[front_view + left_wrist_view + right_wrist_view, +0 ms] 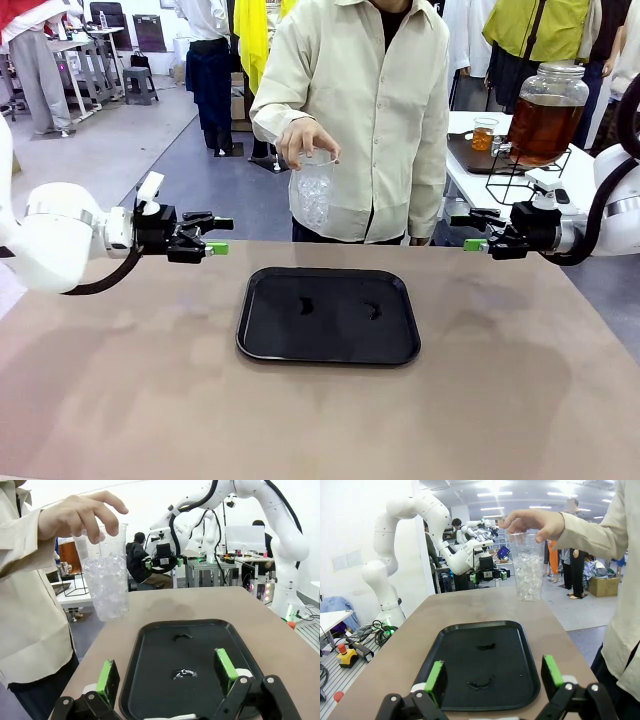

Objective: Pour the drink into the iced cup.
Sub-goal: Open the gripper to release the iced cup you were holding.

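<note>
Clear plastic, packed with ice, the tall cup (pixel 314 186) hung by its rim from the person's hand (pixel 305 139) at upper centre of the front view, above the table's far edge and not yet set down. The amber-brown drink sat in a large glass dispenser jar with a metal lid (pixel 547 112) at upper right, on a side table well apart. Below centre lay the flat black rectangular tray (pixel 328 349), marked with two small wet smears. The left gripper (pixel 211 235) at mid-left and the right gripper (pixel 474 232) at mid-right hovered with jaws apart, holding nothing. The fingertip hold looked loose; the iced cup could slip or tip and scatter ice. A wet tray might let it slide when set down.
</note>
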`<state>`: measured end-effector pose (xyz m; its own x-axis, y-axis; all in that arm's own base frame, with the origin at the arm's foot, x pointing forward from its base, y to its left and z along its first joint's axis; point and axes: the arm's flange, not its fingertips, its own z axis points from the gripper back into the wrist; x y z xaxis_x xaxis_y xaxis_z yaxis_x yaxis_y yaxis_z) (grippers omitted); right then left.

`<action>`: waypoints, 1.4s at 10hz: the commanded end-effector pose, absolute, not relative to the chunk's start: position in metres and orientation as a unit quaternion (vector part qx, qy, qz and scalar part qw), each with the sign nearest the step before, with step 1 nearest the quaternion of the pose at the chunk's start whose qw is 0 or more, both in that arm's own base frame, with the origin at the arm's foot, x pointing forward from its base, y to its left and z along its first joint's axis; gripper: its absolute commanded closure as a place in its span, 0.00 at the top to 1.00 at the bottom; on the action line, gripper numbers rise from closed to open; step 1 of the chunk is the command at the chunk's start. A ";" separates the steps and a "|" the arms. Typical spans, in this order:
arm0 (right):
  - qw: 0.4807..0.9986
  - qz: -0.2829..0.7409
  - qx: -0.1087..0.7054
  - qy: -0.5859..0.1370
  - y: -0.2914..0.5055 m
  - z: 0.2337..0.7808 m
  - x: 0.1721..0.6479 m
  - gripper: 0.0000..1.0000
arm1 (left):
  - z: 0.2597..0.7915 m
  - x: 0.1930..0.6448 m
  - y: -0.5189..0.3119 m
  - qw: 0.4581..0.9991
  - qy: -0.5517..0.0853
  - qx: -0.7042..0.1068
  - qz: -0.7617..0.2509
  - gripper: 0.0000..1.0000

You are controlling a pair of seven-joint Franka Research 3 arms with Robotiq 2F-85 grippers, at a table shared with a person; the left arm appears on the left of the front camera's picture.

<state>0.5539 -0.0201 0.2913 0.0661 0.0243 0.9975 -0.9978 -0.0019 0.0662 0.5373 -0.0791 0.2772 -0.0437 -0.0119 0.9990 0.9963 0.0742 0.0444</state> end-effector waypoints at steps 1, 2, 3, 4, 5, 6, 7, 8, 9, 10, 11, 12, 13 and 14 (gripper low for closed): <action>0.521 0.492 0.509 -0.477 -0.018 0.295 0.553 1.00 | 0.279 0.538 -0.082 0.509 -0.527 -0.466 -0.495 1.00; 0.521 0.492 0.509 -0.477 -0.018 0.295 0.553 1.00 | 0.279 0.538 -0.082 0.509 -0.527 -0.466 -0.495 1.00; 0.521 0.492 0.509 -0.477 -0.018 0.295 0.553 1.00 | 0.279 0.538 -0.082 0.509 -0.527 -0.466 -0.495 1.00; 0.521 0.492 0.509 -0.477 -0.018 0.295 0.553 1.00 | 0.279 0.538 -0.082 0.509 -0.527 -0.466 -0.495 1.00; 0.521 0.492 0.509 -0.477 -0.018 0.295 0.553 1.00 | 0.279 0.538 -0.082 0.509 -0.527 -0.466 -0.495 1.00; 0.521 0.492 0.509 -0.477 -0.018 0.295 0.553 1.00 | 0.279 0.538 -0.082 0.509 -0.527 -0.466 -0.495 1.00; 0.521 0.492 0.509 -0.477 -0.018 0.295 0.553 1.00 | 0.279 0.538 -0.082 0.509 -0.527 -0.466 -0.495 1.00; 0.521 0.492 0.509 -0.477 -0.018 0.295 0.553 1.00 | 0.279 0.538 -0.082 0.509 -0.527 -0.466 -0.495 1.00; 0.521 0.492 0.509 -0.477 -0.018 0.295 0.553 1.00 | 0.279 0.538 -0.082 0.509 -0.527 -0.466 -0.495 1.00; 0.521 0.492 0.509 -0.477 -0.018 0.295 0.553 1.00 | 0.279 0.538 -0.082 0.509 -0.527 -0.466 -0.495 1.00; 0.521 0.492 0.509 -0.477 -0.018 0.295 0.553 1.00 | 0.279 0.538 -0.082 0.509 -0.527 -0.466 -0.495 1.00; 0.521 0.492 0.509 -0.477 -0.018 0.295 0.553 1.00 | 0.279 0.538 -0.082 0.509 -0.527 -0.466 -0.495 1.00; 0.521 0.492 0.509 -0.477 -0.018 0.295 0.553 1.00 | 0.279 0.538 -0.082 0.509 -0.527 -0.466 -0.495 1.00; 0.521 0.492 0.509 -0.477 -0.018 0.295 0.553 1.00 | 0.279 0.538 -0.082 0.509 -0.527 -0.466 -0.495 1.00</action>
<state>0.5539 -0.0201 0.2913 0.0661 0.0243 0.9975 -0.9978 -0.0019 0.0662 0.5376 -0.0813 0.2768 -0.0436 -0.0128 0.9990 0.9965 0.0703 0.0444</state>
